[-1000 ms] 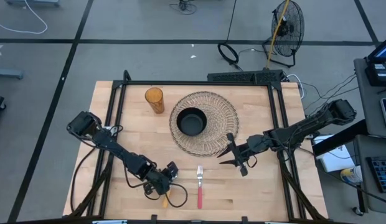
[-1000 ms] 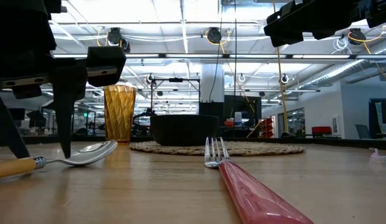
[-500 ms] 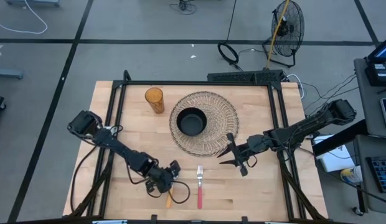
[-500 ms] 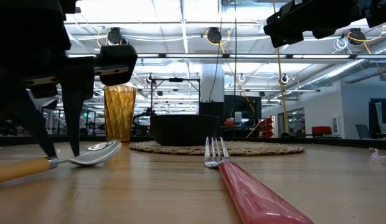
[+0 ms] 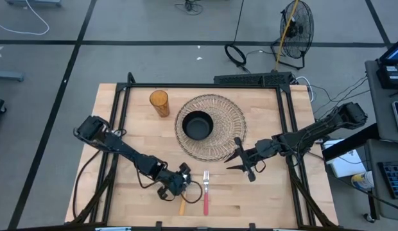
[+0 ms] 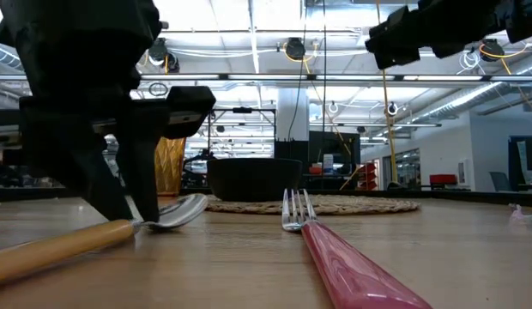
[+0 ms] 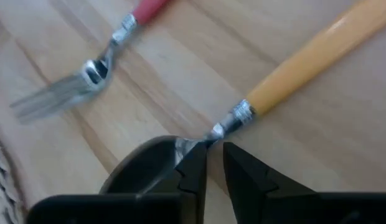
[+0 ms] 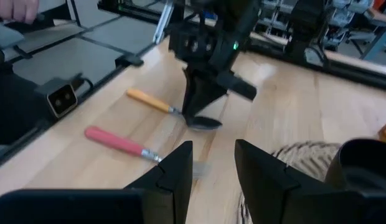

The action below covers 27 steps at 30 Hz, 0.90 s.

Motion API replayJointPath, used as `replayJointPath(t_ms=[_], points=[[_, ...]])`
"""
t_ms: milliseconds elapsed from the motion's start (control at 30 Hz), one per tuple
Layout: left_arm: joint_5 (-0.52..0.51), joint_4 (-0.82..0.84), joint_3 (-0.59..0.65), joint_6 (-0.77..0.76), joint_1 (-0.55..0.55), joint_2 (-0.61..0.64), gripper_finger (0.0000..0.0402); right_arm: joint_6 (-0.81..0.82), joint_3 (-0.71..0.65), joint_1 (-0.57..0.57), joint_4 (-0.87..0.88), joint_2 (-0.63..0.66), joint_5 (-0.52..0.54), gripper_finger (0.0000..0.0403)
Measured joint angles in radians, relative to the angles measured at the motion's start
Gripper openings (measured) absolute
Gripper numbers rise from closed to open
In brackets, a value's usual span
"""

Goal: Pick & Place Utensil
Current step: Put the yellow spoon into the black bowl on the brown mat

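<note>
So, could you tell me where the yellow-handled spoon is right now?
In the high view the spoon lies near the table's front edge, left of the red-handled fork, with the left gripper down at its neck.

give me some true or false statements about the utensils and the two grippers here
1. The left gripper is down at the neck of the spoon. True.
2. The spoon has a red handle. False: its handle is yellow-orange; the fork has the red one.
3. The right gripper holds the fork. False: it hangs empty, jaws apart, beside the woven mat.
4. The black bowl sits on the woven mat. True.
5. The amber cup lies tipped over. False: it stands upright.
</note>
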<state>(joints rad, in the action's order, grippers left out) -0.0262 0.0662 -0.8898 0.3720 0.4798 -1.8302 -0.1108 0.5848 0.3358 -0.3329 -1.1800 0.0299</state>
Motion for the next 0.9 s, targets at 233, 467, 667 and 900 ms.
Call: replayJointPath(t_ms=[233, 467, 667, 900], points=[[0.028, 0.008, 0.0, -0.142, -0.06, -0.002, 0.006, 0.031, -0.013, 0.0, 0.0, 0.0, 0.0, 0.0116], [0.046, 0.079, 0.0, -0.358, -0.14, -0.002, 0.006, 0.031, -0.013, 0.0, 0.001, 0.0, 0.0, 0.0116], [0.063, 0.139, -0.002, -0.517, -0.176, 0.001, 0.0061, 0.029, -0.013, 0.0, 0.002, 0.0, 0.0, 0.0116], [0.188, 0.148, 0.003, -0.545, -0.174, 0.021, 0.0061, 0.029, -0.014, 0.0, 0.004, 0.0, -0.003, 0.0116]])
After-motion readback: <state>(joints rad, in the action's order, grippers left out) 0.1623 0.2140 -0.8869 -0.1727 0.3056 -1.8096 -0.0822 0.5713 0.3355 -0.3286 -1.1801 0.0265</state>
